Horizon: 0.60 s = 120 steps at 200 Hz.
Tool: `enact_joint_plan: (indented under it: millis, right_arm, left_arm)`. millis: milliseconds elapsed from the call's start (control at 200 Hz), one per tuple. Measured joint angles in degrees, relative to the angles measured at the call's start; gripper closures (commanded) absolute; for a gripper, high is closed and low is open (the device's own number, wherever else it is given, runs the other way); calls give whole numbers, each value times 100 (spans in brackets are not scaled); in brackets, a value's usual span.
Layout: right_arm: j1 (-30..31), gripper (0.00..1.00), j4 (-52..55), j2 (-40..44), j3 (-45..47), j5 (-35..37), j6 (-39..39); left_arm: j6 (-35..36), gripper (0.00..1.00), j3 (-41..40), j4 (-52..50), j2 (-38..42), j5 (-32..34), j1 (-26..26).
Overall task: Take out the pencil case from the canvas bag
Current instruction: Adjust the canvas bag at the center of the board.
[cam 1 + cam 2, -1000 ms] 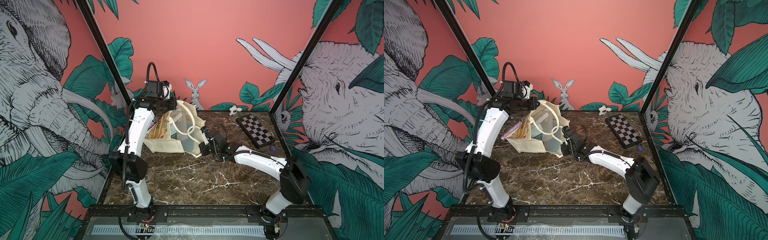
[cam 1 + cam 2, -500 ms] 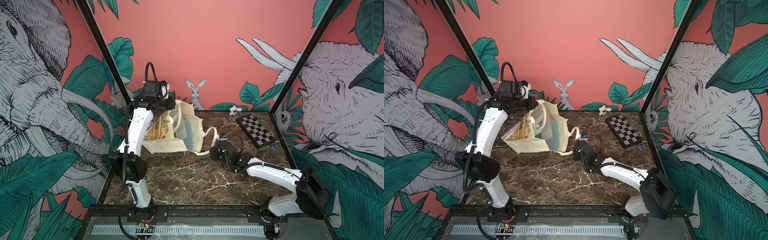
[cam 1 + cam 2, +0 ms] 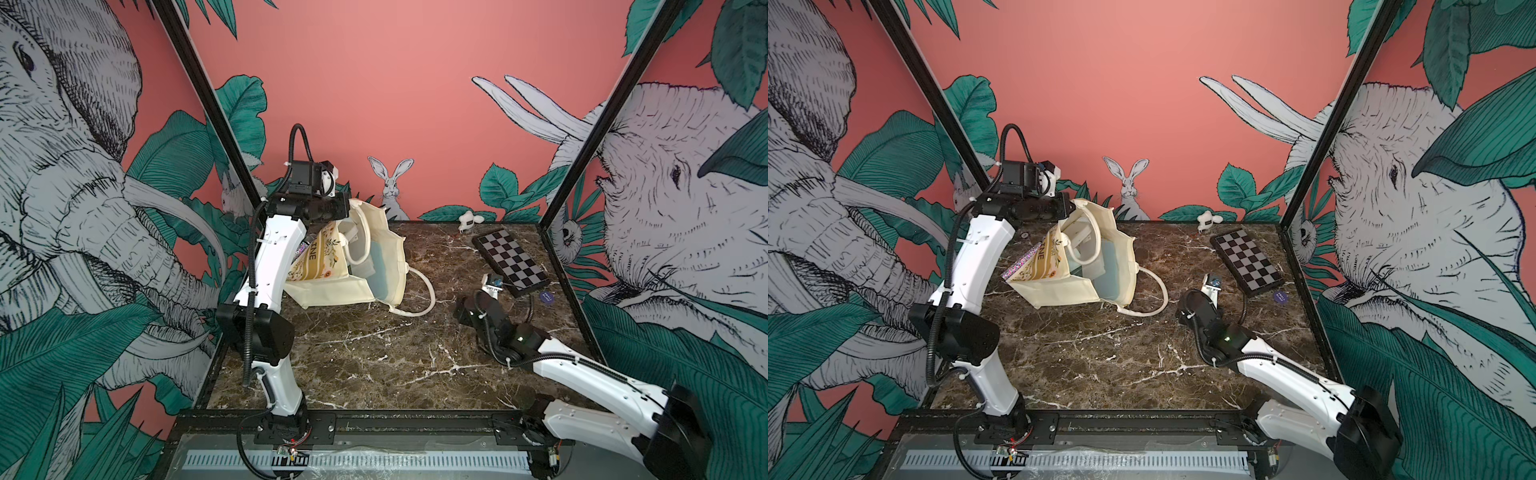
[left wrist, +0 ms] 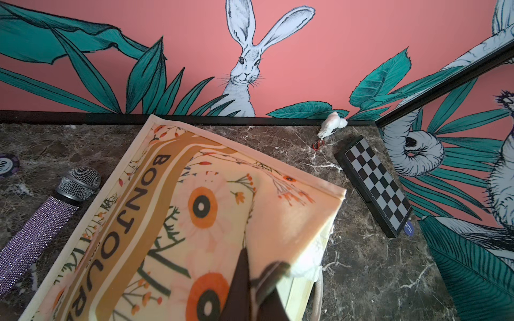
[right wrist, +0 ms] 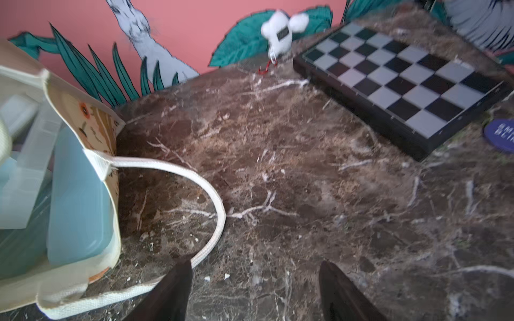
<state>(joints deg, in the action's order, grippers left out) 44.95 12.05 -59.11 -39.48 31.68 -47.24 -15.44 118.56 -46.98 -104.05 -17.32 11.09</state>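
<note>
Table (image 3: 374,365): brown marble with white veins; everything below rests on it.
Bag (image 3: 328,293): cream canvas, tipped on its side at the far left of the table; mouth open toward the right gripper; printed face with flowers and dark lettering turned toward the left arm; one rim edge raised off the marble.
Chessboard (image 3: 513,262): closed and flat at the far right; well apart from the bag.
Pencil case (image 5: 78,194): pale blue; inside the bag, just within the open mouth and against the bag's wall; a clear box sits beside it, deeper in; no finger touches it.
Mic (image 4: 41,222): purple glitter body, grey mesh head; lies on the marble just beside the bag's printed face.
Left gripper (image 4: 261,266): clenched on the bag's printed fabric near the rim, holding that edge up; the case is hidden from its wrist view.
Right gripper (image 5: 256,264): jaws spread wide, nothing between them; low over bare marble between bag and chessboard; the case lies ahead and off to one side, apart from it.
Handle (image 3: 419,299): cream loop spilling from the mouth onto the marble; its curve passes just beside one finger of the right gripper.
Plush (image 3: 467,220): small, white; at the back wall near the chessboard.
Chip (image 3: 546,297): dark blue disc at the chessboard's near corner.
</note>
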Motion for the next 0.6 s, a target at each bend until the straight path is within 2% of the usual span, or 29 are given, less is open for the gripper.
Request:
enact_joint_plan:
  millis: [110,245,415,600]
  right_arm:
    - [-66,32,-391,-81,-92,-363,448]
    - [-83,30,-977,-999,-544,-1384,811]
    - [-83,22,-2063,-2452,-929,-2527,662]
    - [-81,23,-2863,-3768,-1292,-3119,234]
  left_arm:
    - [-4,100,33,-35,-13,-63,-2]
    - [-28,100,55,-66,-15,-149,-2]
    - [-55,100,55,-90,-15,-219,-2]
    - [-59,100,55,-111,-15,-254,-4]
